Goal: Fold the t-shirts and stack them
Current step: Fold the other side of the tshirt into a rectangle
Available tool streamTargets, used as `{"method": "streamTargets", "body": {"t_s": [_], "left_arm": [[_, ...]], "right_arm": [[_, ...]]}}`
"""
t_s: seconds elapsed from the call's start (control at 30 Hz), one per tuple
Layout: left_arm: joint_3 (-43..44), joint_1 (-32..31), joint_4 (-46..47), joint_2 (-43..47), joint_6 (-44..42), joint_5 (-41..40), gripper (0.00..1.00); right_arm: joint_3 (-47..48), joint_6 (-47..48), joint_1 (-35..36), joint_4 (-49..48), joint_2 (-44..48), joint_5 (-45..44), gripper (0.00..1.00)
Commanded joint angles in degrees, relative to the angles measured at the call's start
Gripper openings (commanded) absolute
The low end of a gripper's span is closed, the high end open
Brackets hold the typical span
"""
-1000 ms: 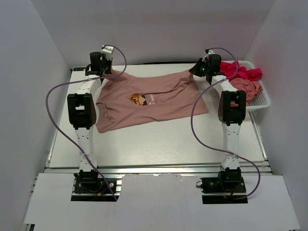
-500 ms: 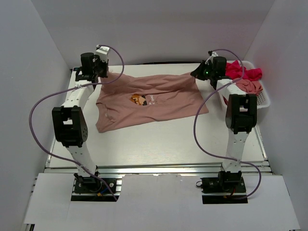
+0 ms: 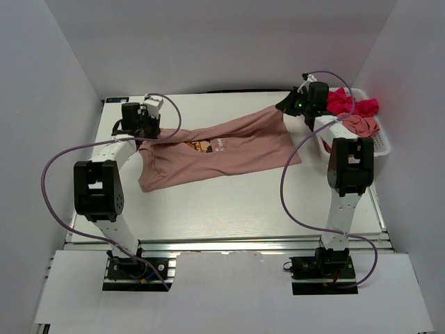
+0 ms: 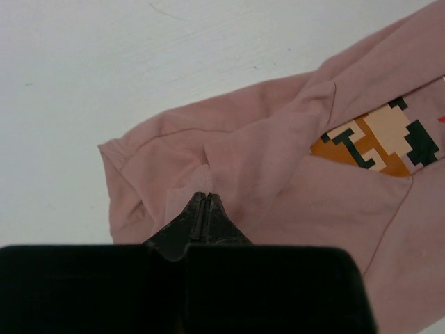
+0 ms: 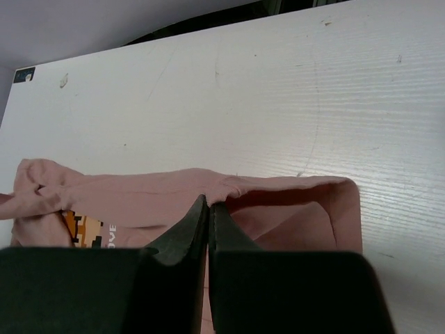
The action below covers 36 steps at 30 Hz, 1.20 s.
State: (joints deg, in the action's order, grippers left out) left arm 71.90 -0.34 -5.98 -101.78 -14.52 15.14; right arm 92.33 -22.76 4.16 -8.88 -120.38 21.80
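Observation:
A dusty salmon-pink t-shirt (image 3: 222,149) with a pixel-art chest print (image 3: 201,147) lies across the white table (image 3: 229,202), its far edge lifted and folding toward the front. My left gripper (image 3: 149,132) is shut on the shirt's left far edge; in the left wrist view its jaws (image 4: 204,197) pinch pink cloth (image 4: 278,160). My right gripper (image 3: 284,106) is shut on the right far corner, held above the table; the right wrist view shows cloth (image 5: 278,202) pinched at its tips (image 5: 209,202). More t-shirts, magenta-red (image 3: 354,106) and pink (image 3: 361,125), sit in the basket.
A white mesh basket (image 3: 375,142) stands at the table's right far corner, next to the right arm (image 3: 345,167). White walls enclose the table on three sides. Purple cables loop from both arms.
My left gripper has moved toward the front, dragging the shirt's left far edge over the print. The right gripper has barely moved since half a second ago.

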Motion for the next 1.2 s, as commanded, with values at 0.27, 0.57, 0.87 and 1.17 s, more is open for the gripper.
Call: {"method": "streamTargets", "body": {"t_s": [0.27, 0.57, 0.87, 1.17], "left_arm": [[-1.50, 0.16, -2.81, 6.15, -0.50, 4.64, 0.01], [-1.67, 0.25, -16.25, 10.01, -5.16, 7.19, 0.06], [-7.03, 0.25, -20.04, 17.57, -4.90, 0.87, 0.56], [-6.34, 0.25, -16.18, 17.68, -3.94, -2.74, 0.85]], "right_arm": [[-4.18, -1.32, 0.41, -1.84, 2.60, 0.61, 0.00], [-4.36, -0.35, 0.49, 1.41, 6.55, -2.02, 0.17], [-15.51, -5.45, 0.50, -0.69, 17.36, -7.91, 0.65], [-13.85, -4.83, 1.02, -0.69, 17.55, -7.30, 0.67]]}}
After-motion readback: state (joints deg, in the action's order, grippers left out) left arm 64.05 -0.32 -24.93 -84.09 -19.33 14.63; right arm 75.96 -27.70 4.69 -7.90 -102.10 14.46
